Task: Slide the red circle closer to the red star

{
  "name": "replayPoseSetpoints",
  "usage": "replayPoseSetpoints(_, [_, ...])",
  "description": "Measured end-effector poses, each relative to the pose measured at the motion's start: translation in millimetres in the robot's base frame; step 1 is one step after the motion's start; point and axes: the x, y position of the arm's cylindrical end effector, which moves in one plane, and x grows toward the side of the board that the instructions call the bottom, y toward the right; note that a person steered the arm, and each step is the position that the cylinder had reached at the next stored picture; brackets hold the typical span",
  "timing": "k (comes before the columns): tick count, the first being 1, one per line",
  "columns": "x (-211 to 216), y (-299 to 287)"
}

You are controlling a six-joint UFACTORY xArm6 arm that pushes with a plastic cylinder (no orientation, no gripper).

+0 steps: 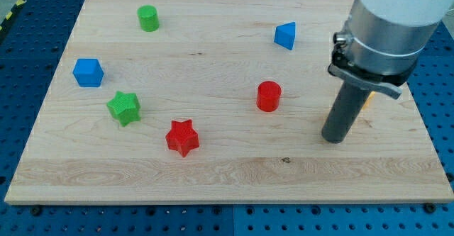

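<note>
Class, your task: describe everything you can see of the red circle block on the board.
The red circle is a short upright cylinder, uniformly red with a matte, faintly ribbed, plastic-like surface. It stands on its flat base on the wooden board, a little to the view's right of centre. Nothing touches it: the red star lies apart toward the view's lower left, the blue triangular block sits above it, and my tip rests to its right, with bare board between.

Six blocks sit fully in view on the wooden board (234,172) — two red, two green, two blue:
- Red: one red circle (269,96), one red star (182,137).
- Green: one green star (124,108), one green cylinder (148,18).
- Blue: one blue cube (88,72), one blue triangle (285,35).
</note>
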Motion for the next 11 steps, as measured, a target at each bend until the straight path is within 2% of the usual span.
replayPoseSetpoints(1, [-16.8, 9.9])
replayPoseSetpoints(3, [-23.3, 7.4])
replayPoseSetpoints(5, [-30.5, -63.6])
replayPoseSetpoints(7, [-81.1, -69.0])
replayPoseSetpoints(10, [-48.0, -139.5])
replayPoseSetpoints(11, [-62.4, -148.5])
